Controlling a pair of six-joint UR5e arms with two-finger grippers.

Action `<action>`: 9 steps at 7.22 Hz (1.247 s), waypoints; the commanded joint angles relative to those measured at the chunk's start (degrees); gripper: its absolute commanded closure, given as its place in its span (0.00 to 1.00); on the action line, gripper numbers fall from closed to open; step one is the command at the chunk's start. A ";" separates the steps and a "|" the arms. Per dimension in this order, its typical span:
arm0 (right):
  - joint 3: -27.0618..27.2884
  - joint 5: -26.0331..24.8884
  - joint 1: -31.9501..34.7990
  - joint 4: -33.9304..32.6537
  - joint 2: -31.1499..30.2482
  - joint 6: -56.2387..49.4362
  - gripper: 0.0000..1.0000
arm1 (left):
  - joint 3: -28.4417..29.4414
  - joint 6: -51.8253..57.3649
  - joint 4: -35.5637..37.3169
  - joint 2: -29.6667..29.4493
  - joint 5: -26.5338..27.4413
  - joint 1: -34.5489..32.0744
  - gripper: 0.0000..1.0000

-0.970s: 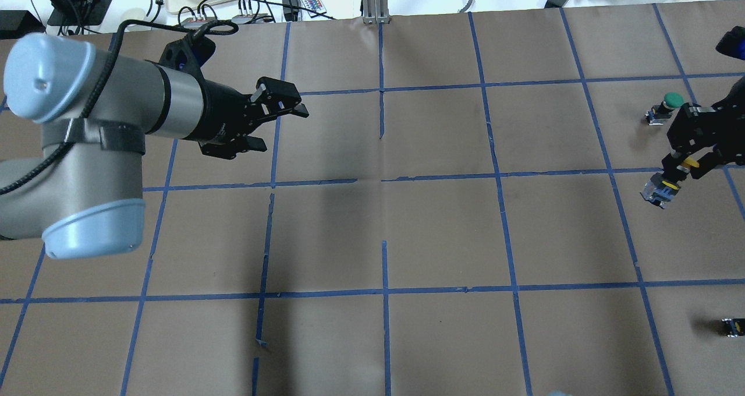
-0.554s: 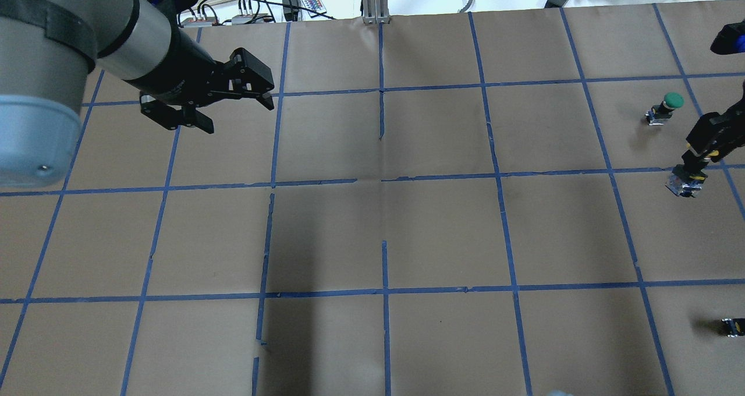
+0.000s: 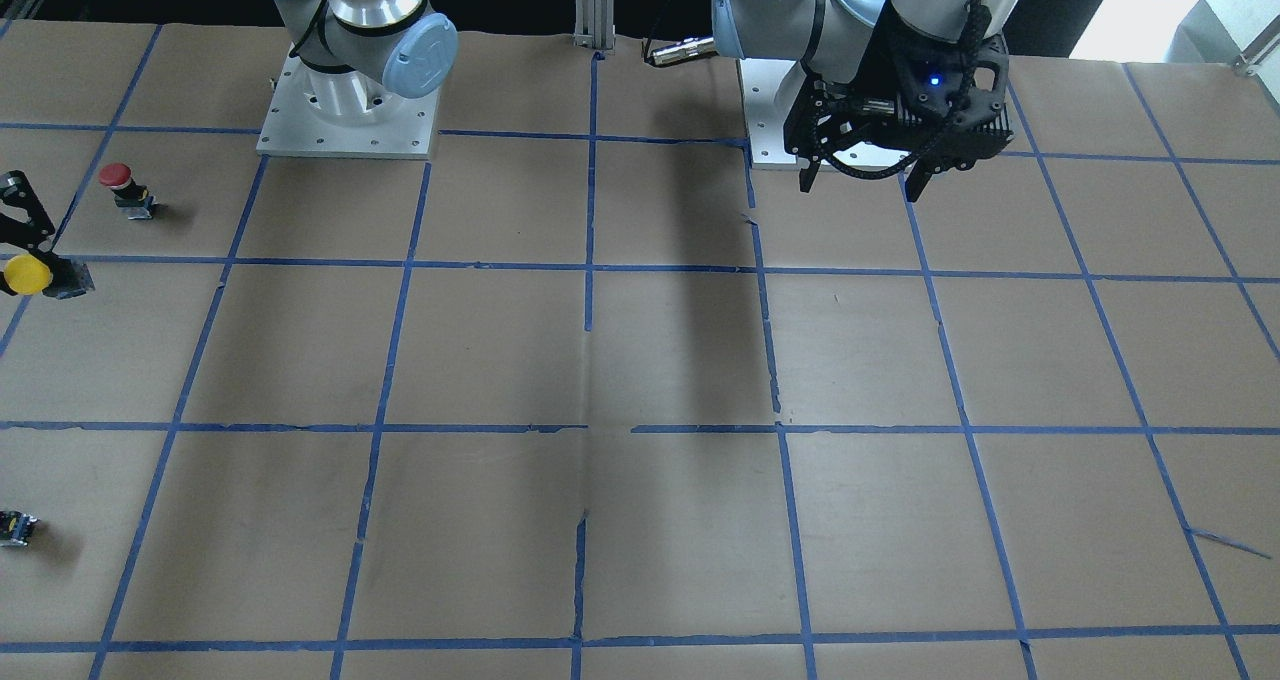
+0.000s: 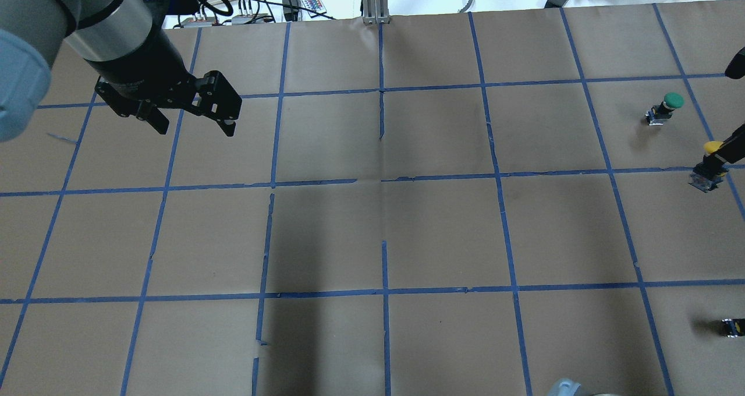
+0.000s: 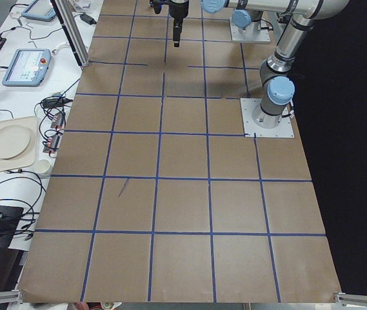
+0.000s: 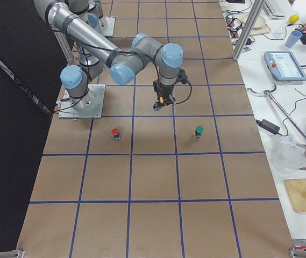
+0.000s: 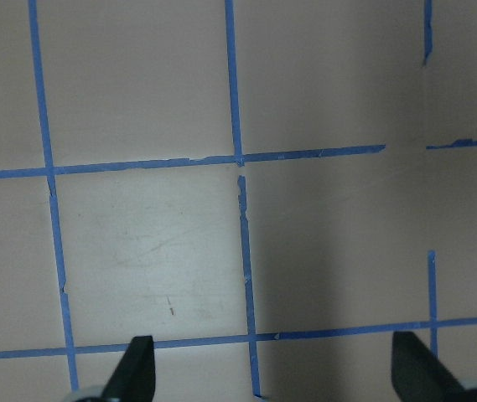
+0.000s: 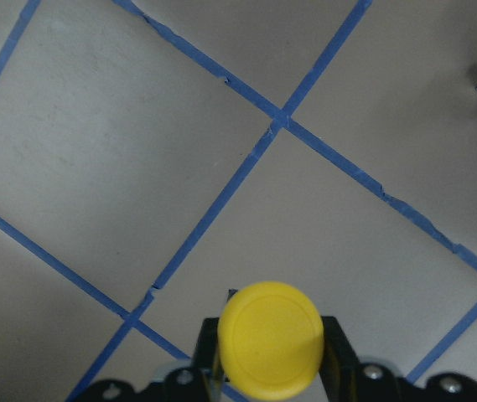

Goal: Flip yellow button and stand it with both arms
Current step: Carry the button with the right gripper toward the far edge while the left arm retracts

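The right gripper [image 4: 708, 164] stays clamped on the yellow button [image 8: 270, 339], its fingers pinching the neck just under the cap. The button has turned with the gripper over the last second. Then its blocky body hung slantwise below the fingertips with only a sliver of yellow showing. Now the cap sits above the fingers, facing the wrist camera, and the body points down beneath them. The gripper has also carried the button outward, away from the middle of the table [image 4: 442, 227], to the very edge of the overhead view. The body hangs well clear of the table.

The left gripper [image 4: 195, 127] is spread wide with nothing between its fingers. A second ago it was tilted, reaching toward the table's centre; it has since drawn back and now points straight down. The yellow button is well apart from it, across the table.

A red-capped button [image 6: 115, 131] and a green-capped button [image 6: 198, 130] stand upright, one to each side of the right gripper, both clear of it.
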 commanded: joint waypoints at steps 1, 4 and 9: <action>0.79 3.75 -4.08 -4.84 3.26 -14.64 0.94 | 2.61 2.39 2.36 -4.31 0.02 0.13 0.00; 4.82 9.03 -5.94 -16.05 4.06 -29.32 0.94 | 5.88 2.22 0.80 -6.09 -0.15 0.21 0.00; 7.74 17.49 -10.32 -17.86 8.69 -35.43 0.93 | 5.70 1.52 1.06 -6.18 -0.06 0.22 0.00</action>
